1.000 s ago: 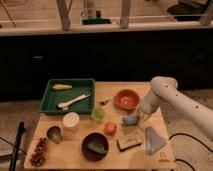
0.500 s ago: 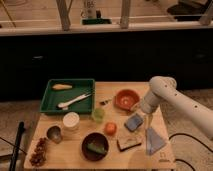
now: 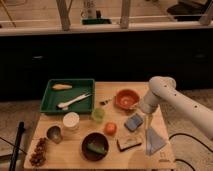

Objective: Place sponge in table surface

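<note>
The small blue-grey sponge (image 3: pixel 133 122) is right of centre on the light wooden table surface (image 3: pixel 112 90), low over it or touching it; I cannot tell which. It is slightly tilted. My gripper (image 3: pixel 141 115) comes down from the white arm on the right and is right at the sponge's upper right edge, just below the red-orange bowl (image 3: pixel 126 98).
A light-blue pyramid (image 3: pixel 154 141) and a brown-and-tan block (image 3: pixel 129 144) are in front of the sponge, with an orange fruit (image 3: pixel 110 128) to its left. Also here are a dark bowl (image 3: pixel 95 146), green cup (image 3: pixel 98 115), white cup (image 3: pixel 71 121) and green tray (image 3: pixel 67 95).
The sponge has shifted slightly right and down toward the tabletop. Nothing else has moved.
</note>
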Motion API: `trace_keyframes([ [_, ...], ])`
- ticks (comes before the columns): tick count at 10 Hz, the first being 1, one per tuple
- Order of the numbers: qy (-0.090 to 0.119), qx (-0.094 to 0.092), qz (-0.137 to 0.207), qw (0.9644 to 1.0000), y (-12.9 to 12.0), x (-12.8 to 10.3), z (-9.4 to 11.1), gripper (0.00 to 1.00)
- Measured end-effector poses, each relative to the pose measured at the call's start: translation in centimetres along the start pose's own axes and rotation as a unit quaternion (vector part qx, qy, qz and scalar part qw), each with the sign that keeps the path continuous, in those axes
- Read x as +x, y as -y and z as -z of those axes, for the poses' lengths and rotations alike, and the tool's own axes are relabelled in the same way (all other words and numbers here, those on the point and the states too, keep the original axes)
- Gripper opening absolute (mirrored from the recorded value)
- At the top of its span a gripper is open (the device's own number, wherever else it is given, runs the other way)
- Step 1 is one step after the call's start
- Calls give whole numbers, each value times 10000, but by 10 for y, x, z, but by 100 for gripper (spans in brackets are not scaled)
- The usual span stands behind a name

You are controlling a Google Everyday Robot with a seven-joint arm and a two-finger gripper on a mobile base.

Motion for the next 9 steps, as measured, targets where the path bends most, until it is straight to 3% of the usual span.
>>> trace_keyframes([
  [9,16,-36,63,10000,-2,3,8,80],
])
